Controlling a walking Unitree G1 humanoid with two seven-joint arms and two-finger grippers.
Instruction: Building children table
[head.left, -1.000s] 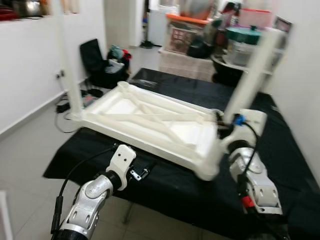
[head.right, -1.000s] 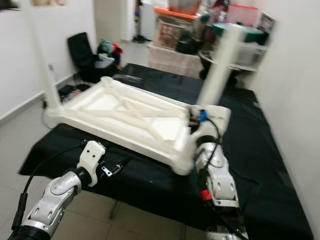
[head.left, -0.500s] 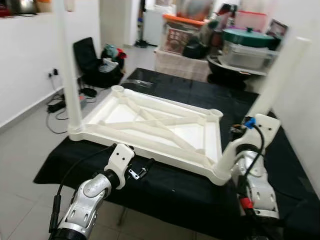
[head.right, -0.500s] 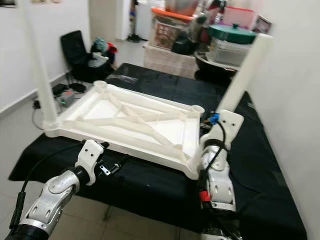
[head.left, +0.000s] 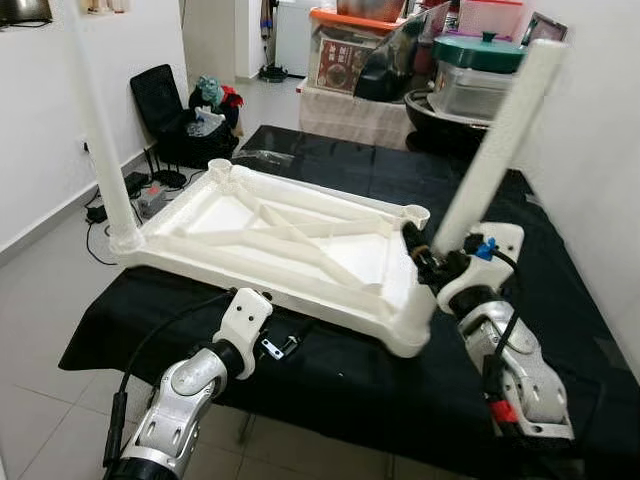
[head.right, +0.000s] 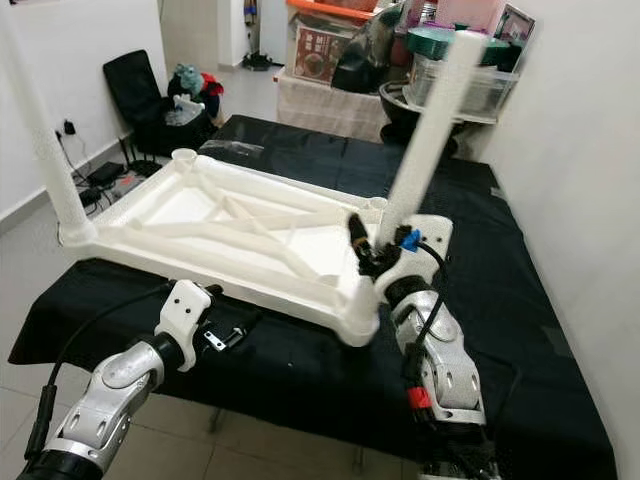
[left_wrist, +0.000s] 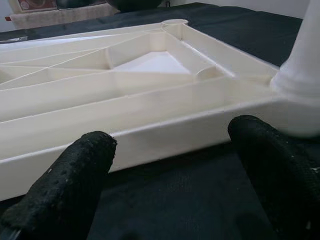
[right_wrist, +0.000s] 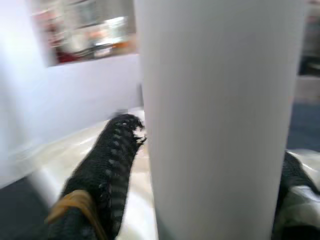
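Tabletop (head.left: 290, 240) of white plastic lies upside down on the black-covered table (head.left: 560, 290), ribs facing up, with one leg (head.left: 100, 130) standing at its near-left corner and another leg (head.left: 495, 140) rising tilted from the near-right corner. The right hand (head.left: 432, 262) is open around the base of that tilted leg; the right wrist view shows the white tube between its two black fingers (right_wrist: 107, 165), a detail the head views only hint at. The left hand (left_wrist: 170, 170) hovers released just in front of the tabletop's near edge, fingers spread apart, touching nothing, as the left wrist view makes plain. The standing leg's top is cut off by the frame. Beyond the tabletop sit stacked storage boxes (head.left: 345, 60) and a black chair (head.left: 160, 100) on a grey tiled floor (head.left: 40, 300).
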